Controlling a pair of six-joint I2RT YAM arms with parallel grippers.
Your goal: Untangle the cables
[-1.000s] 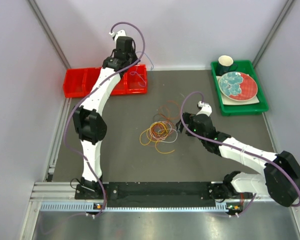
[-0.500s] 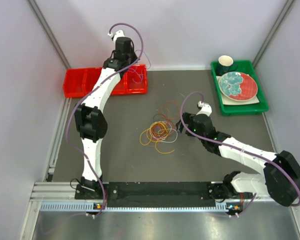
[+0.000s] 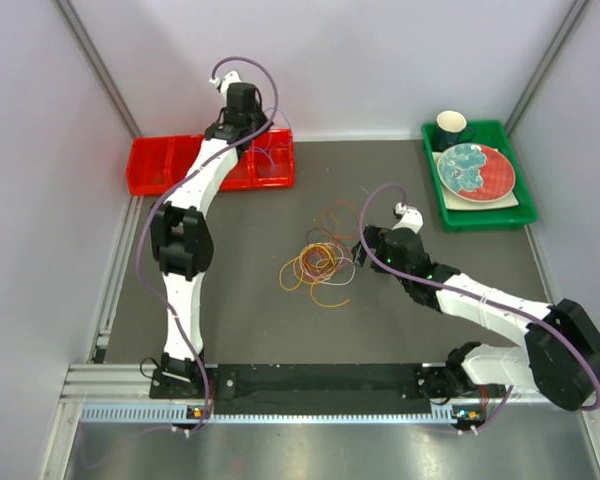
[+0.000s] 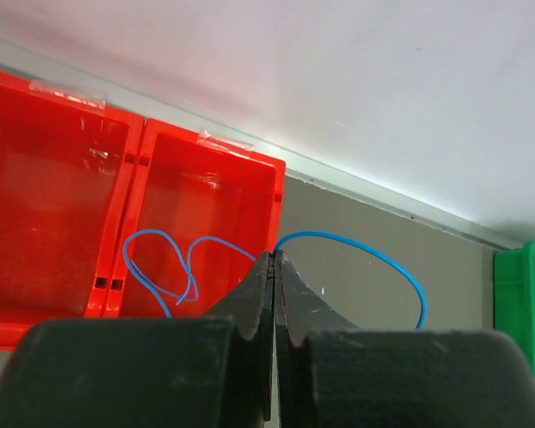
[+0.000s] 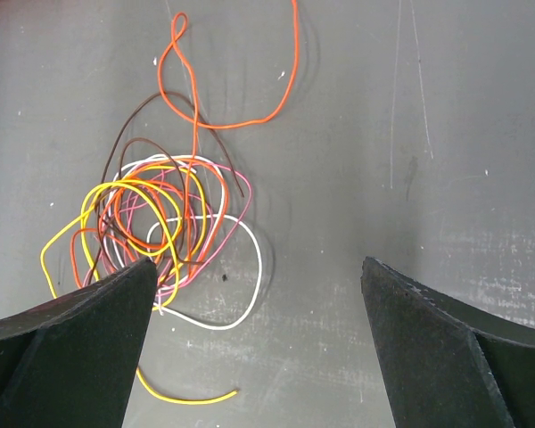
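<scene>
A tangle of thin cables [image 3: 320,262] in orange, yellow, pink, white and brown lies mid-table; it also shows in the right wrist view [image 5: 160,223]. An orange cable [image 5: 250,116] trails out beyond it and a white loop [image 5: 250,285] lies at its near side. My right gripper [image 3: 365,250] is open and empty just right of the tangle, low over the table [image 5: 259,267]. My left gripper [image 3: 252,130] is shut on a thin blue cable [image 4: 357,242] and holds it above the rightmost red bin [image 4: 205,205]. One end of the cable hangs into the bin.
A row of red bins [image 3: 160,165] stands at the back left. A green tray [image 3: 480,215] at the back right holds a plate [image 3: 475,170] and a dark cup [image 3: 452,125]. Grey walls close the back and sides.
My left gripper has moved a little left and down over the red bins, with the blue cable still in it. The right arm and the tangle have not moved.
</scene>
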